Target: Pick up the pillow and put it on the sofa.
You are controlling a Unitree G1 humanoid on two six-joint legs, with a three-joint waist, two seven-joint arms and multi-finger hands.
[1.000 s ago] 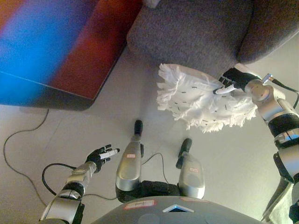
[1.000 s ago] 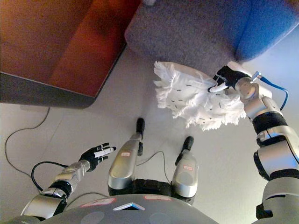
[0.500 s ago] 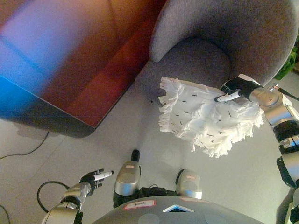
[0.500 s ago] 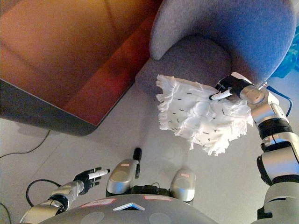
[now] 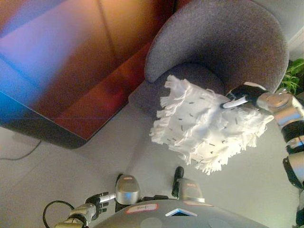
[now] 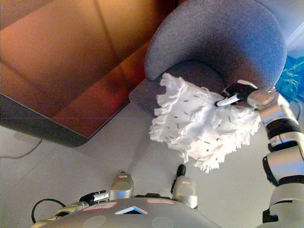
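A white shaggy pillow (image 5: 206, 126) with small dark flecks hangs in the air just in front of the grey round sofa chair (image 5: 218, 42). My right hand (image 5: 241, 95) is shut on its upper right edge, fingers curled into the fringe. The pillow's top overlaps the chair's seat (image 6: 194, 76) in both views, and its lower part hangs over the floor. My left hand (image 5: 97, 199) shows low at the bottom left, fingers straight, holding nothing.
A large dark table or panel with a reddish sheen (image 5: 71, 71) fills the left side, its edge close to the chair. A green plant (image 5: 294, 71) stands at the right edge. Light grey floor (image 5: 71, 175) lies between the panel and me.
The camera has shifted, showing more of the chair. My right hand has carried the pillow up and closer to the chair's seat. The left hand has sunk lower in view.
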